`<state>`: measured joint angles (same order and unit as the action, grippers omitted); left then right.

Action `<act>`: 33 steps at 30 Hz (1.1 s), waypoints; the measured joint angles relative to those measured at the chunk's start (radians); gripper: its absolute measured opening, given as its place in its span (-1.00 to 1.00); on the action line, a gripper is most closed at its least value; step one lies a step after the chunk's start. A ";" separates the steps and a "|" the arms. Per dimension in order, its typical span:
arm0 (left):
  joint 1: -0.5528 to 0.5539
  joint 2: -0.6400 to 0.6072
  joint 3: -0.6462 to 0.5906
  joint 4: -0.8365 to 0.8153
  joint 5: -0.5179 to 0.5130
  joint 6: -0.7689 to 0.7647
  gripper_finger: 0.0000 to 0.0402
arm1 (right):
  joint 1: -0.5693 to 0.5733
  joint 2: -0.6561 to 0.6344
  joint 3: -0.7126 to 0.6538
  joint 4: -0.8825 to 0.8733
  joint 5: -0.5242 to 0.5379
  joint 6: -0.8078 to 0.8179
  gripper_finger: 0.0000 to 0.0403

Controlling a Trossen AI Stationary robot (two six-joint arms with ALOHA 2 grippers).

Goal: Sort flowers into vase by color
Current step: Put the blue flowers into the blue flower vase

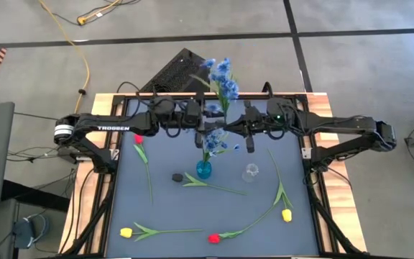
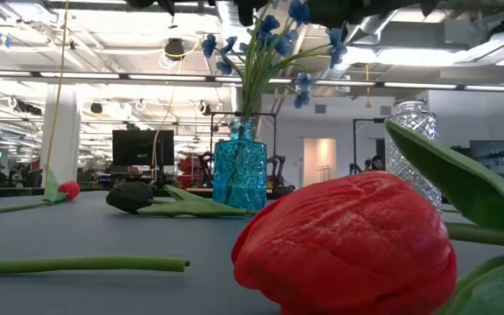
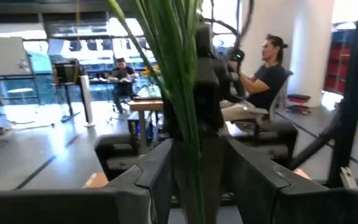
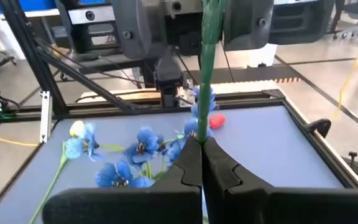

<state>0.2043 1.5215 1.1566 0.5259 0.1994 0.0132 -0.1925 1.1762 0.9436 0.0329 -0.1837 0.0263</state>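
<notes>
Seen from above, both dark arms stretch level across the upper middle of the frame from opposite sides, their wrists meeting over the blue vase (image 1: pixel 203 170) just left of centre on the grey table (image 1: pixel 293 237). The right pincer (image 4: pixel 201 163) is pressed shut on the green stem of a blue flower spray (image 1: pixel 223 78), whose blossoms reach past the table's upper edge. The left pincer (image 3: pixel 197 163) stands part open, its fingers (image 3: pixel 157 171) on either side of the same stem, not pinching it. Another blue spray (image 1: pixel 215 142) already stands in the blue vase. A clear glass vase (image 1: pixel 249 173) sits right of centre. On the table lie a red tulip (image 1: pixel 139 139) at upper left, a dark bud (image 1: pixel 177 177) beside the blue vase, a yellow tulip (image 1: pixel 126 232) at lower left, a second red tulip (image 1: pixel 213 238) at bottom centre and a second yellow tulip (image 1: pixel 287 214) at lower right.
</notes>
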 joint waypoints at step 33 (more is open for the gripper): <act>0.003 -0.086 0.053 -0.252 -0.135 0.120 -0.99 | -0.041 -0.067 0.000 -0.032 0.003 -0.138 -0.33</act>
<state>0.2070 1.4357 1.2093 0.2736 0.0644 0.1333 -0.2337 1.1090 0.9432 0.0005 -0.1810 -0.1112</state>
